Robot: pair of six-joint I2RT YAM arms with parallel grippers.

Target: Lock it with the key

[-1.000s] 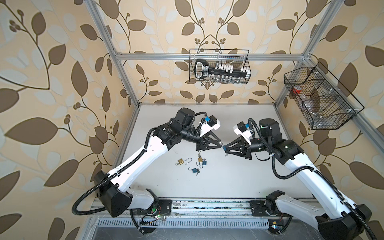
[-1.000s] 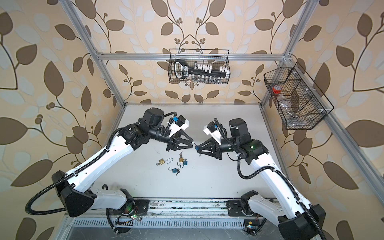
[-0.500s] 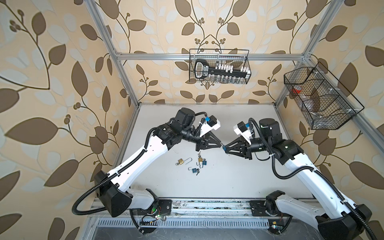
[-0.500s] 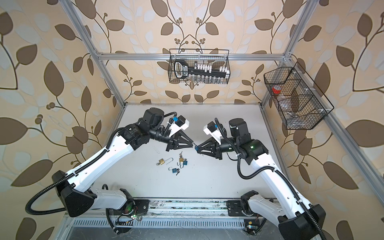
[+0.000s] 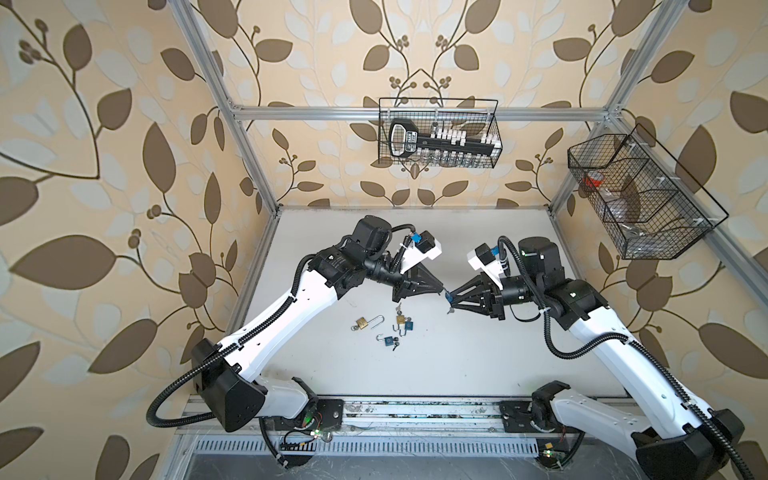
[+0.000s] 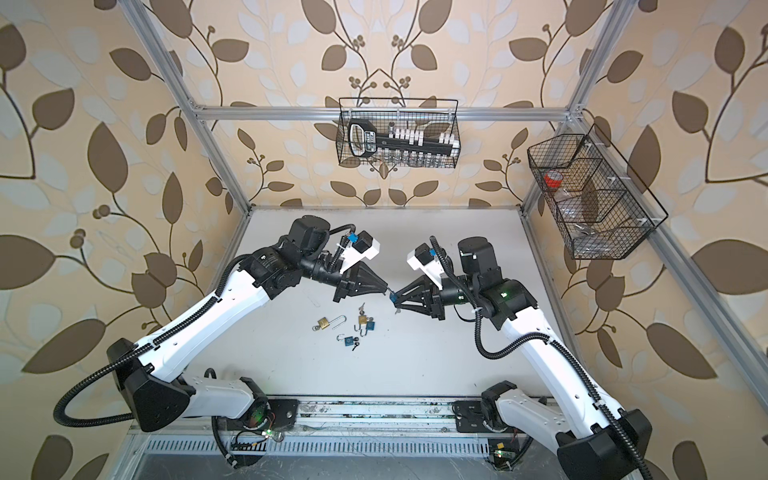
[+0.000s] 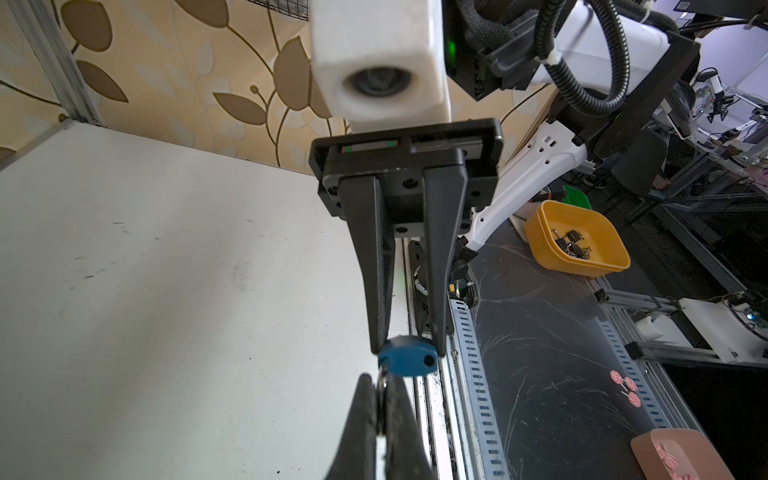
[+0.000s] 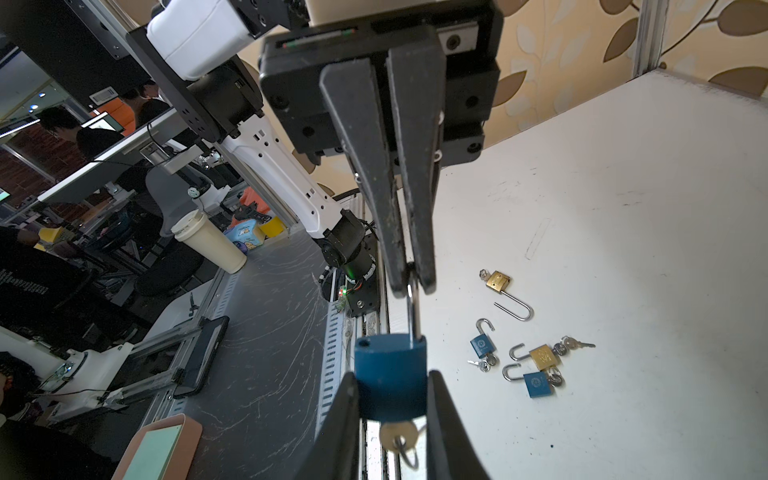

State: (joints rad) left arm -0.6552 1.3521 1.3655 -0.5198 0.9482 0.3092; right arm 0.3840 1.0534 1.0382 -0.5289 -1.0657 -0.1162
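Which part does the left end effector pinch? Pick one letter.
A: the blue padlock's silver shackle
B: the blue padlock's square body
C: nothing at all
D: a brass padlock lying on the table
A: the left end effector is closed on the silver metal shackle of the small blue padlock, whose body sits in the right end effector.

Table (image 5: 519, 365): four loose padlocks (image 5: 401, 319) lie clustered left of centre. Behind and to their right, raised off the table, the held padlock (image 5: 448, 296) sits between the left gripper (image 5: 442, 290) and right gripper (image 5: 450, 302). Rear basket (image 5: 457, 160) hangs on the back rail, side basket (image 5: 660, 239) on the right wall.
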